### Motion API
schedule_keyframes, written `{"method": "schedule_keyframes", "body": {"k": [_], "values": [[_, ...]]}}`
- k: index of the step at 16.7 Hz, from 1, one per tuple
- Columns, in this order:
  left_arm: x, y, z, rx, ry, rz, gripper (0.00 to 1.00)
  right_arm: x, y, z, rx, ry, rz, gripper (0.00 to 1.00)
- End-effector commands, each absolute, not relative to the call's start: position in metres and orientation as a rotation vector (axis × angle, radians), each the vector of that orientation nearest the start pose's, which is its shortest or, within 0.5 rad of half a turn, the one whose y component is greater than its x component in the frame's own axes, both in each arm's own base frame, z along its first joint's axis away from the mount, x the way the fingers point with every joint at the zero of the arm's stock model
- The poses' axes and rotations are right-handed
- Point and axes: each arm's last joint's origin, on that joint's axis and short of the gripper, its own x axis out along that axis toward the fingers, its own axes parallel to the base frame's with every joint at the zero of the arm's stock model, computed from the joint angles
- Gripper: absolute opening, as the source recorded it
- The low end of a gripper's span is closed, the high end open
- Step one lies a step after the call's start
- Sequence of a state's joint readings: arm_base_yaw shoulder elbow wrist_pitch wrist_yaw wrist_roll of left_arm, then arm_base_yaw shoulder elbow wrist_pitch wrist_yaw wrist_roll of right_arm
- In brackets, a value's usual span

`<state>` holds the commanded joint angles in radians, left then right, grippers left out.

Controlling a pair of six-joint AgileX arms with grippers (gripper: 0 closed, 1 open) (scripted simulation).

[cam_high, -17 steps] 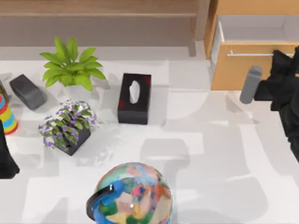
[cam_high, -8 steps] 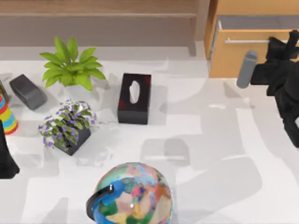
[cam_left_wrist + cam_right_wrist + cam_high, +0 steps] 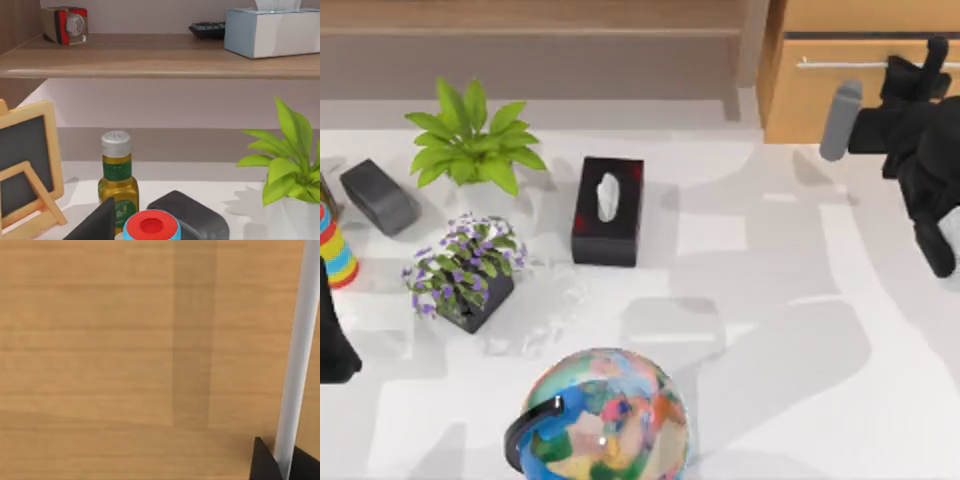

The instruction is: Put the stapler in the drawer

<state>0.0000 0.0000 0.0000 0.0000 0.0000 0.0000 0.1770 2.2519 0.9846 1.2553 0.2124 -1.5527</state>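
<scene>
**Right tool at the drawer handle; stapler already inside the drawer**

The drawer (image 3: 840, 95) sits at the top view's far right, its orange-brown wood front nearly flush with the cabinet, only a thin dark gap showing above it and no white inside visible. The right tool (image 3: 920, 70) is at the thin silver handle (image 3: 850, 63), towards its right end. In the right wrist view the handle (image 3: 296, 360) runs as a pale bar across the wood front (image 3: 125, 350), with a dark fingertip (image 3: 262, 462) touching it at one side and dark tool on its other side too. The tool looks closed narrowly on the bar.

Another dark object lies on the white table (image 3: 770, 300) at the far left, just beside the green plant (image 3: 472, 143) and well apart from the drawer. The black tissue box (image 3: 608, 210), the purple-flowered pot (image 3: 465, 272) and the globe (image 3: 605, 420) stand between. The left wrist view shows this dark object low and close, near an oil bottle (image 3: 118, 182) and a red-capped object (image 3: 151, 226). The left arm (image 3: 335, 330) is parked at the left edge; I cannot tell the state of its tool.

My reading is that the step in hand concerns the drawer, not the stapler, which is already inside. With the front practically shut, the drawer must be pushed fully closed along its slide, keeping the grip square on the bar. Then the left tool has nothing left to carry.
</scene>
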Motion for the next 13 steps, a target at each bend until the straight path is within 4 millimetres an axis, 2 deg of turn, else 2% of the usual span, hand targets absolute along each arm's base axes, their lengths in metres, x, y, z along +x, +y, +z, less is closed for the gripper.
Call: {"method": "schedule_keyframes", "body": {"k": [4,8,13], "values": [[0.106,-0.001,0.16,0.0,0.0,0.0,1.0,0.438,0.071,0.088,-1.565,0.013,0.0,0.0],[0.106,-0.001,0.16,0.0,0.0,0.0,1.0,0.439,0.071,0.088,-1.565,0.014,0.001,0.0],[0.106,-0.001,0.16,0.0,0.0,0.0,1.0,0.439,0.071,0.088,-1.565,0.014,0.001,0.38]]}}
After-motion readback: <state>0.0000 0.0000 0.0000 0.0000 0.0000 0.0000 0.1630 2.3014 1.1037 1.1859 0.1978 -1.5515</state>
